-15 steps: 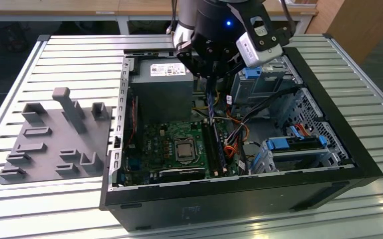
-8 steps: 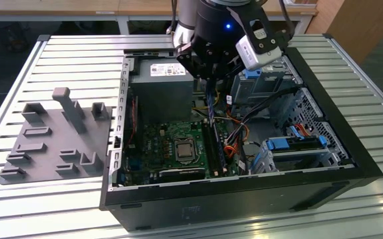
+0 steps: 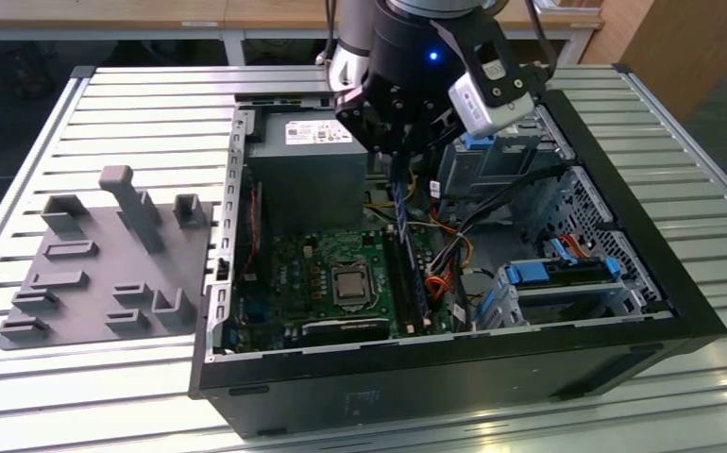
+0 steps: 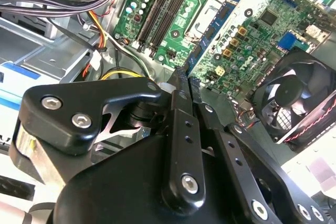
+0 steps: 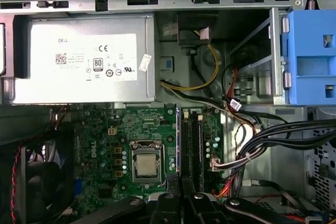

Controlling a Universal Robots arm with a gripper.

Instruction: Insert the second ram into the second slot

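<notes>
step in hand: approach for insertion, the stick carried but not yet seated. in the exterior view the gripper (image 3: 399, 156) hangs over the open computer case (image 3: 464, 344), with the power supply (image 3: 307, 170) at its 9 o'clock and the grey parts tray (image 3: 99, 255) at 9 o'clock of the case. the fingers are closed almost together, clamping the second ram (image 3: 397, 198) by its flat faces. the stick hangs edge-down at 6 o'clock from the fingertips, clear above the motherboard (image 3: 326, 274). the memory slots (image 3: 404, 278) lie at 6 o'clock from the stick's lower edge, apart from it. in the first wrist view the second ram (image 5: 176, 145) appears as a thin blue line running parallel to the memory slots (image 5: 192, 145), just beside them on the side of the cpu socket (image 5: 147, 163). whether that offset is real or an effect of viewing angle cannot be told. which slot is already filled cannot be told. judgement: seating calls for the stick's edge to lie directly over the second slot along its whole length, upright and untilted, and for a straight, even press.
</notes>
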